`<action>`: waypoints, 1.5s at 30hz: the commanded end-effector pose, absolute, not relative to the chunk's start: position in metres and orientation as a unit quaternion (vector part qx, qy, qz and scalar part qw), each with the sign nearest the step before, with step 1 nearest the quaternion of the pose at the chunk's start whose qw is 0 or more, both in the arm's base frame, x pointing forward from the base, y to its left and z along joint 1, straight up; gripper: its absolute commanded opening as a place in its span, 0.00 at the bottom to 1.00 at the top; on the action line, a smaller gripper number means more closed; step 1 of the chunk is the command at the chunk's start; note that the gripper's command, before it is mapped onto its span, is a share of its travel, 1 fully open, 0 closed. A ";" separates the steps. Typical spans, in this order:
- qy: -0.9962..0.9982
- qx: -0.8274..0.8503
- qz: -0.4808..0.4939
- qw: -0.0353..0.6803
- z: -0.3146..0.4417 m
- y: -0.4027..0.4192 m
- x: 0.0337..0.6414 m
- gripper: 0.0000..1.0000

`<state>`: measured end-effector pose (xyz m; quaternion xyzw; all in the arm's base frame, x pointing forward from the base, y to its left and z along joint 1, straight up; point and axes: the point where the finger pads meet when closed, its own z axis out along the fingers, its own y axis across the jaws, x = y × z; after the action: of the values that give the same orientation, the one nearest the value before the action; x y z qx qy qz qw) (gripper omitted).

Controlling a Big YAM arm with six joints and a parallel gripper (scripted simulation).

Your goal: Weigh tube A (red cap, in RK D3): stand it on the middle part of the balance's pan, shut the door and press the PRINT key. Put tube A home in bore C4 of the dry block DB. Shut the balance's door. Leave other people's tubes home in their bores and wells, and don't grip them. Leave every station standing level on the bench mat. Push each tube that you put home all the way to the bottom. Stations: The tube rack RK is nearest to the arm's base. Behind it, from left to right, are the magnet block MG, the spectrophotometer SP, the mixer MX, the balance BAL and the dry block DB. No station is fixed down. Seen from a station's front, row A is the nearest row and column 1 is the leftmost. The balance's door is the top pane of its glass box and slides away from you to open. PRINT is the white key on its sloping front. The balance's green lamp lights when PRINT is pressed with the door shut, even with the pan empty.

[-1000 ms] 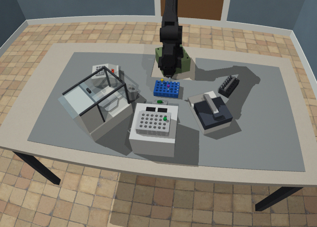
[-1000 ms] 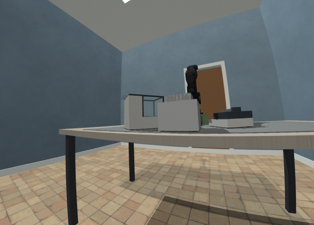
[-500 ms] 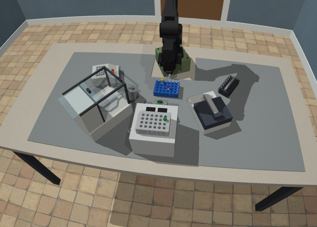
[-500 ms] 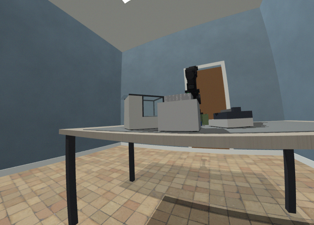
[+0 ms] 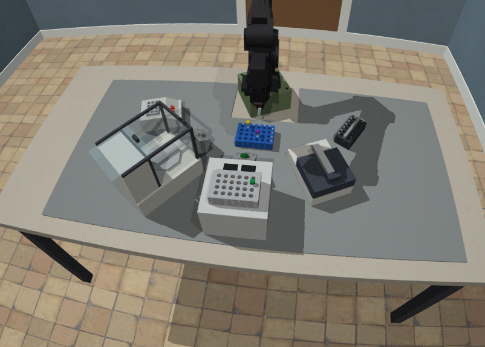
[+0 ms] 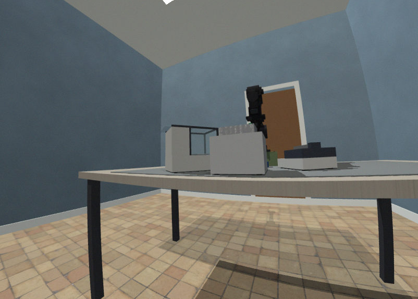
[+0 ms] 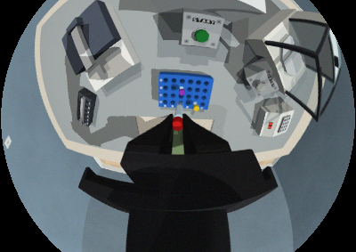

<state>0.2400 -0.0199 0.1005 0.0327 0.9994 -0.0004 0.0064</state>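
My gripper (image 5: 259,104) (image 7: 177,118) is shut on tube A by its red cap (image 7: 177,124); the clear tube body (image 5: 259,110) (image 7: 179,110) points down, clear above the edge of the blue rack RK (image 5: 253,144) (image 7: 161,89) nearest the arm's base. A magenta cap (image 5: 257,131) (image 7: 182,92) and a yellow cap (image 5: 247,122) (image 7: 196,108) stand in the rack. The balance (image 5: 146,196) has its glass door pane (image 5: 121,149) slid back, so its top is open at the front. Its pan and lamp are hard to make out. The dry block DB (image 5: 150,119) (image 7: 263,115) stands beside it, with a red display.
The white mixer (image 5: 234,222), with a green-capped tube (image 5: 252,181) in its block, stands beyond the rack; its green START button (image 5: 244,155) (image 7: 201,36) faces the rack. The dark-topped spectrophotometer (image 5: 340,159) (image 7: 100,27) and black magnet block (image 5: 345,139) (image 7: 91,111) stand on the other side from the balance.
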 end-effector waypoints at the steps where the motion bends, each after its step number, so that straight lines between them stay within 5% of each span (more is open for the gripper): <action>1: 0.999 0.032 -0.001 0.035 0.130 -0.018 0.259 0.09; 45: 0.999 0.032 -0.001 0.035 0.196 -0.017 0.255 0.09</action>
<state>0.2399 -0.0189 0.1641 0.0327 0.9995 -0.0003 0.0040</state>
